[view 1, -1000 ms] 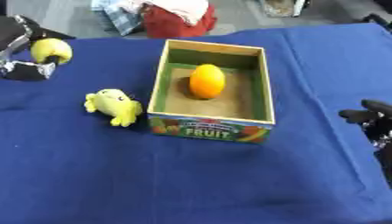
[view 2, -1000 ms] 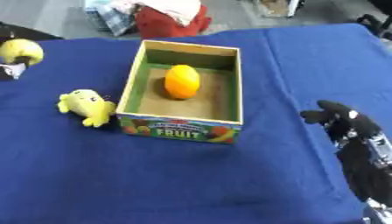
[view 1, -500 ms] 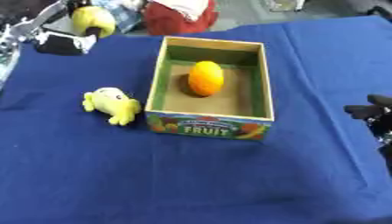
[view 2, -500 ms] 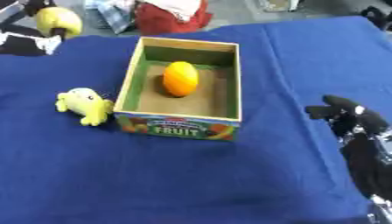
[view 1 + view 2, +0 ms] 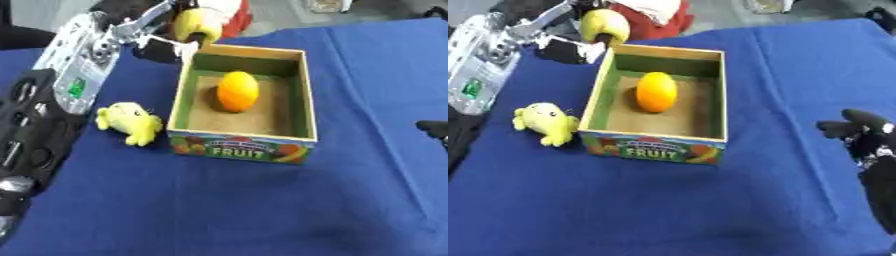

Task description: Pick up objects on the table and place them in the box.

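An open cardboard fruit box (image 5: pixel 296 107) stands mid-table with an orange (image 5: pixel 238 91) lying inside it. My left hand (image 5: pixel 162 44) hovers at the box's far left corner, shut on a yellow round fruit (image 5: pixel 196 24). A yellow plush toy (image 5: pixel 129 122) lies on the blue cloth just left of the box. My right hand (image 5: pixel 862 134) hovers at the right edge, fingers relaxed and holding nothing.
A blue cloth (image 5: pixel 219 205) covers the table. A red and white bundle (image 5: pixel 656 12) lies beyond the far edge behind the box. My left arm (image 5: pixel 48 115) stretches along the left side of the table, next to the plush toy.
My left hand has carried the yellow fruit from the far left of the table rightward to the box's far left corner. The camera has stayed still.
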